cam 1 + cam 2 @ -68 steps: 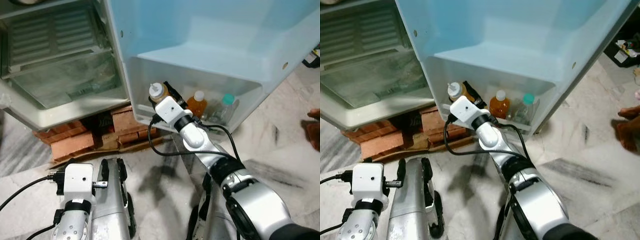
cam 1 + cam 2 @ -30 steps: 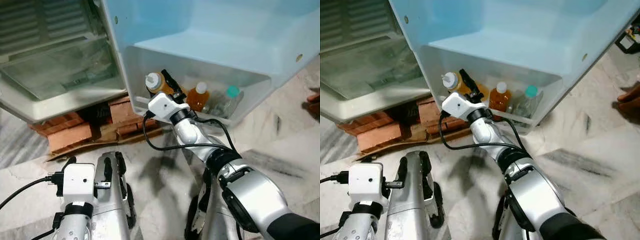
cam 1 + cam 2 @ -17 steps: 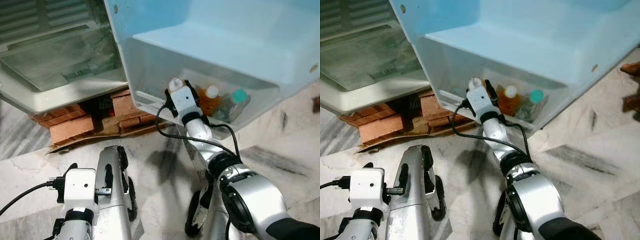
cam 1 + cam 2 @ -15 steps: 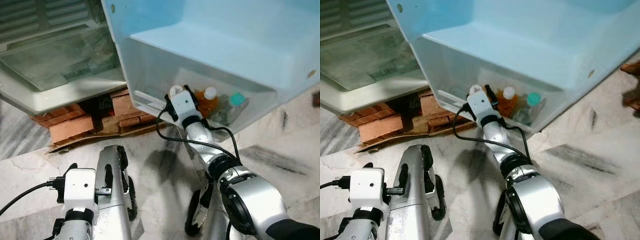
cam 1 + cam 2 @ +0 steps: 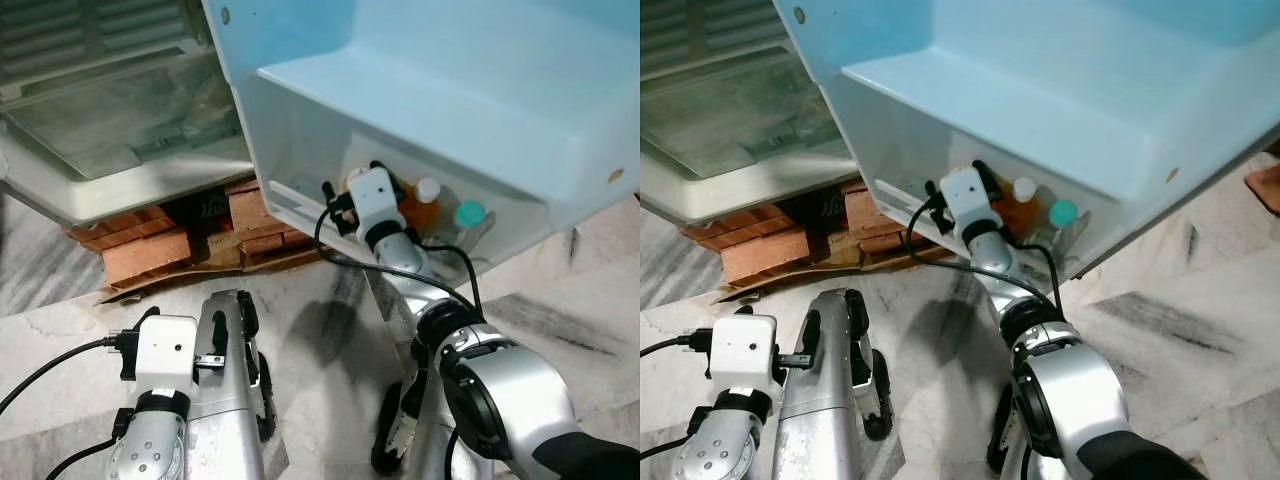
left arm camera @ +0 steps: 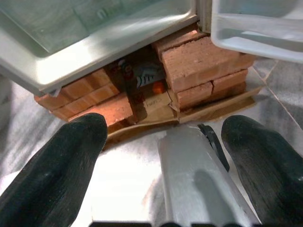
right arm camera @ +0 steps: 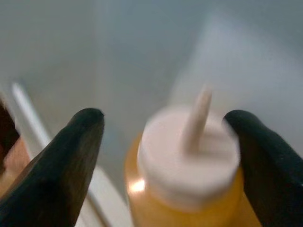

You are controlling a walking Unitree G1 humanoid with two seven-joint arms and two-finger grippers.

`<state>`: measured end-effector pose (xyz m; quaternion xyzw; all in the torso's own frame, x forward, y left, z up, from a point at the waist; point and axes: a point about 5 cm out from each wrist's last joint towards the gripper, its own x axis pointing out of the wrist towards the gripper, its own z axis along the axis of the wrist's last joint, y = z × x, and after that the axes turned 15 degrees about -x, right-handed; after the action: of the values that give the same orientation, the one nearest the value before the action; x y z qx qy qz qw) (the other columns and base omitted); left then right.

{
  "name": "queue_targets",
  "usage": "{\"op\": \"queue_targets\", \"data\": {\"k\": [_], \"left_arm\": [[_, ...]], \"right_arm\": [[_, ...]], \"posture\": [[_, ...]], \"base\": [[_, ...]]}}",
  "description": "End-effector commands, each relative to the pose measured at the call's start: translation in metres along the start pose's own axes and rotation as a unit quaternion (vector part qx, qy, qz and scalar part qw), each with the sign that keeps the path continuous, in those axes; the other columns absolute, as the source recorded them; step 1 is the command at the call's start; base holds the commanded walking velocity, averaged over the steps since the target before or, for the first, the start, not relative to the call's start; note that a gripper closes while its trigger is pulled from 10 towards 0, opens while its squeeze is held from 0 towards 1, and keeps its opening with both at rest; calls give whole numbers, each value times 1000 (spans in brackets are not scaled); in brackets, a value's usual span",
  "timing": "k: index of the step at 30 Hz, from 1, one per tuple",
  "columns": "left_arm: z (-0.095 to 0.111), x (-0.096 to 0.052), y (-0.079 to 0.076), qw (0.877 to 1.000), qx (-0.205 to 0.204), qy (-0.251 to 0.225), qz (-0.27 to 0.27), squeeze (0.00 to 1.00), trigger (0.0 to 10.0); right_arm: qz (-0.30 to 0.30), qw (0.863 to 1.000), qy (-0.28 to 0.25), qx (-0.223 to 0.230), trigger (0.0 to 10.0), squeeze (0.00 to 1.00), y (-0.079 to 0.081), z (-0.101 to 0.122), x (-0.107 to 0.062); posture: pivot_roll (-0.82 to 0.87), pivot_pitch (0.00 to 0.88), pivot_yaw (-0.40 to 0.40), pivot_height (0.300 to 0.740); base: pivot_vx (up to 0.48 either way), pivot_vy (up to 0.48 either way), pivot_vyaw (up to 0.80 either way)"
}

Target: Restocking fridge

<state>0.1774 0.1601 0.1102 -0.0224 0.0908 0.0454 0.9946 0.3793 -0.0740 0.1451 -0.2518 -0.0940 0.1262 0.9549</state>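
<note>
The open fridge door's lower bin (image 5: 300, 150) holds an amber bottle with a white cap (image 5: 428, 188) and a clear bottle with a teal cap (image 5: 468, 213). My right gripper (image 5: 372, 168) reaches into that bin. An orange squeeze bottle with a white nozzle cap (image 7: 187, 165) stands between its fingers (image 7: 78, 142). The fingers are spread, with a gap showing on one side of the bottle. My left gripper (image 6: 163, 142) hangs low over the floor, open with nothing between its fingers.
The fridge body (image 5: 120, 130) stands open on the left, with a glass shelf and a drawer. It rests on stacked red bricks (image 5: 150, 250) and cardboard. The floor is grey marble (image 5: 560, 310). A person's foot (image 5: 1268, 185) is at the far right.
My right gripper has carried the squeeze bottle from the bin's left edge down into the bin, beside the amber bottle. The camera has shifted a little. The left arm stays low.
</note>
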Motion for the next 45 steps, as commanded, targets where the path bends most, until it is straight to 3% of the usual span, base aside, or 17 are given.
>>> {"op": "queue_targets", "data": {"k": [1,8,13,16,17,18,20,21,22,23,25,27,32,39,45], "left_arm": [[-8,1,4,1000,12,15,7,0,10000],[-10,21,4,1000,18,7,1,0,10000],[-10,30,4,1000,28,-1,-6,0,10000],[-13,33,6,1000,27,-1,-7,0,10000],[-13,33,6,1000,27,-1,-7,0,10000],[-15,34,6,1000,28,-1,-8,0,10000],[-15,34,6,1000,28,-1,-9,0,10000],[-17,34,7,1000,26,-1,-10,0,10000],[-19,35,6,1000,24,-2,-13,0,10000],[-22,37,6,1000,22,-3,-16,0,10000],[-20,40,5,1000,21,-12,-16,0,10000],[-14,49,7,999,18,-28,-6,0,10000],[-7,59,7,999,23,-46,-11,0,10000],[-1,68,4,997,12,-60,-42,0,10000],[-2,67,2,997,13,-62,-46,0,10000]], "right_arm": [[-9,999,-38,24,10000,1000,-8,16,6],[-8,997,-78,21,10000,1000,-26,25,9],[11,993,-106,54,10000,1000,-29,27,2],[39,991,-96,79,10000,1000,-25,13,-21],[39,991,-96,79,10000,1000,-25,13,-21],[50,991,-80,99,10000,1000,-20,4,-35],[56,990,-75,109,10000,1000,-17,1,-42],[68,989,-75,112,10000,294,-11,-2,-52],[74,988,-73,116,10000,0,-6,-5,-63],[77,988,-66,116,10000,0,0,-11,-75],[60,990,-32,120,10000,0,2,-21,-82],[18,992,-10,128,10000,0,2,-33,-96],[-31,985,30,167,10000,0,-3,-41,-108],[-29,988,24,150,10000,0,-9,-35,-108],[-53,982,38,176,10000,0,-20,-34,-100]], "posture": [[122,300,3,522],[84,235,5,522],[63,189,13,522],[38,141,31,522],[38,141,31,522],[30,112,37,522],[30,112,37,522],[23,84,35,522],[22,68,30,522],[24,43,25,522],[27,23,23,522],[20,0,29,522],[3,0,42,522],[-29,0,63,557],[-30,0,48,602]], "base": [[0,0,0],[0,0,0],[0,0,0],[0,0,0],[0,0,0],[0,0,0],[0,0,0],[0,0,0],[0,0,0],[0,0,0],[0,0,0],[0,0,0],[0,0,0],[0,0,0],[0,0,0]]}}
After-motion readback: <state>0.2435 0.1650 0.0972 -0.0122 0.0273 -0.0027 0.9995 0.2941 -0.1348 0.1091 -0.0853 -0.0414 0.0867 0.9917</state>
